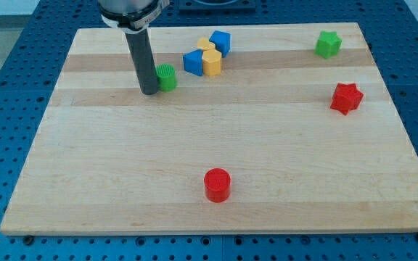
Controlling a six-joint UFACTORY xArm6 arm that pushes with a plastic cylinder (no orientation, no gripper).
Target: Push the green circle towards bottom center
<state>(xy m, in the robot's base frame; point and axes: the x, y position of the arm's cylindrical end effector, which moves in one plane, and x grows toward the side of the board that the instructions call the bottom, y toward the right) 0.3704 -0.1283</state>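
The green circle (167, 77) sits on the wooden board (216, 181) at the view's upper left. My tip (149, 92) stands right against the green circle's left side, touching or nearly touching it. The rod rises straight up from there to the view's top edge.
Just right of the green circle lie a blue block (194, 62), a yellow block (210, 61) and another blue block (220, 42), with a second yellow piece (206, 46) between them. A green star (328, 44) is at top right, a red star (346, 98) below it, and a red circle (217, 185) at bottom center.
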